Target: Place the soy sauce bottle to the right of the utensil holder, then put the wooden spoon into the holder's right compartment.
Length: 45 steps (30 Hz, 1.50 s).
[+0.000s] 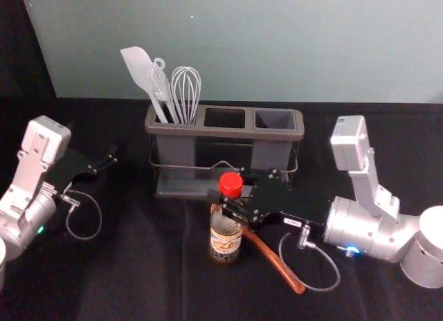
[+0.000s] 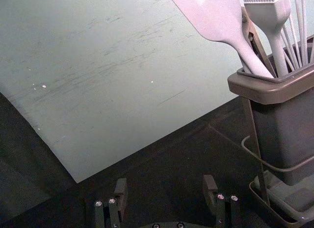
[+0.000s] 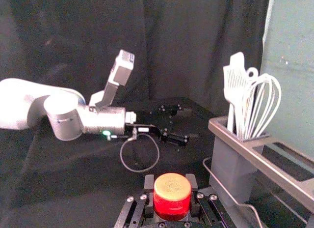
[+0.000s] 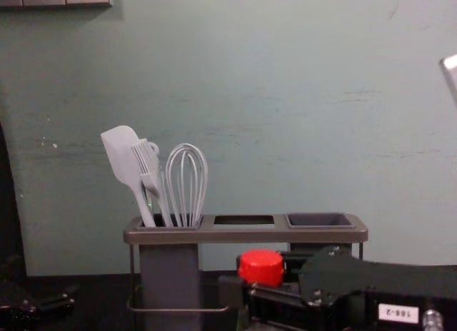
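In front of the holder (image 1: 228, 133), where the spoon (image 1: 275, 259) lies, your right tool (image 3: 170, 184) pinches the bottle (image 1: 225, 236) upright near its top, likely for a standing set-down, while your left tool (image 2: 165, 186), spread, idles left of it.

The wooden spoon (image 1: 275, 259) is partly hidden behind the soy sauce bottle (image 1: 225, 239); the spatula (image 2: 211, 16) is cut off in the left wrist view.

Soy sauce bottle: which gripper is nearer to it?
Right. The right gripper holds the bottle just below its red cap; the left gripper is well off to the bottle's left.
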Available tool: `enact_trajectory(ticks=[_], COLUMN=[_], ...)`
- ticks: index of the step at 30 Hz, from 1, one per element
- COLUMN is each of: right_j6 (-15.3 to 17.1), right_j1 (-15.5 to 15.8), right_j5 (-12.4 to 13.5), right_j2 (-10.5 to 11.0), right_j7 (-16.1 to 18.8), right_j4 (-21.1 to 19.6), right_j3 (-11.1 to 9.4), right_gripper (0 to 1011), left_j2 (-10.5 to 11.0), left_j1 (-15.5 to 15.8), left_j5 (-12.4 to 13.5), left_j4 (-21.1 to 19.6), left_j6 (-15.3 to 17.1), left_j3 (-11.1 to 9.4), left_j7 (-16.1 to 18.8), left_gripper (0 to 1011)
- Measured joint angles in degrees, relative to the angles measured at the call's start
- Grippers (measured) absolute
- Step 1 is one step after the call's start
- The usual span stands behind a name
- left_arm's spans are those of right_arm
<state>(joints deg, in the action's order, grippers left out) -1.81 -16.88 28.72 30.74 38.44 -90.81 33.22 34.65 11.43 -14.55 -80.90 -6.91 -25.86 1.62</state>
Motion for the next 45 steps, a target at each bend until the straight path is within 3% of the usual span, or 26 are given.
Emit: enact_trajectory(ticks=[7, 15, 17, 21, 22, 26, 31, 34, 45], right_j6=[-0.2, -1.2, -2.0, -3.1, -3.6, -4.6, -4.9, -4.8, -2.8], right_j1=[2.7, 7.8, 10.6, 14.2, 15.8, 18.9, 19.7, 18.6, 11.7], right_j5=[1.0, 3.3, 4.4, 5.6, 6.0, 6.9, 6.7, 6.0, 3.2], right_j2=[2.6, 7.8, 10.0, 12.6, 13.5, 15.2, 15.4, 14.7, 10.1], right_j7=[-1.3, -2.9, -3.7, -4.9, -5.4, -6.7, -7.8, -8.1, -8.0], right_j4=[-5.2, -11.4, -13.3, -14.7, -15.1, -14.8, -12.3, -10.3, -2.2], right_j3=[-2.2, -7.1, -9.9, -13.6, -15.4, -19.4, -22.3, -22.7, -20.9], right_gripper=[383, 383, 383, 382, 383, 382, 383, 382, 383], left_j2=[0.0, 0.0, 0.0, 0.0, 0.0, 0.0, 0.0, 0.0, 0.0], left_j1=[0.0, 0.0, 0.0, 0.0, 0.0, 0.0, 0.0, 0.0, 0.0], left_j5=[0.0, 0.0, 0.0, 0.0, 0.0, 0.0, 0.0, 0.0, 0.0], left_j4=[0.0, 0.0, 0.0, 0.0, 0.0, 0.0, 0.0, 0.0, 0.0], left_j6=[0.0, 0.0, 0.0, 0.0, 0.0, 0.0, 0.0, 0.0, 0.0], left_j3=[0.0, 0.0, 0.0, 0.0, 0.0, 0.0, 0.0, 0.0, 0.0], left_j7=[0.0, 0.0, 0.0, 0.0, 0.0, 0.0, 0.0, 0.0, 0.0], left_gripper=[1005, 1005, 1005, 1005, 1005, 1005, 1005, 1005, 1005])
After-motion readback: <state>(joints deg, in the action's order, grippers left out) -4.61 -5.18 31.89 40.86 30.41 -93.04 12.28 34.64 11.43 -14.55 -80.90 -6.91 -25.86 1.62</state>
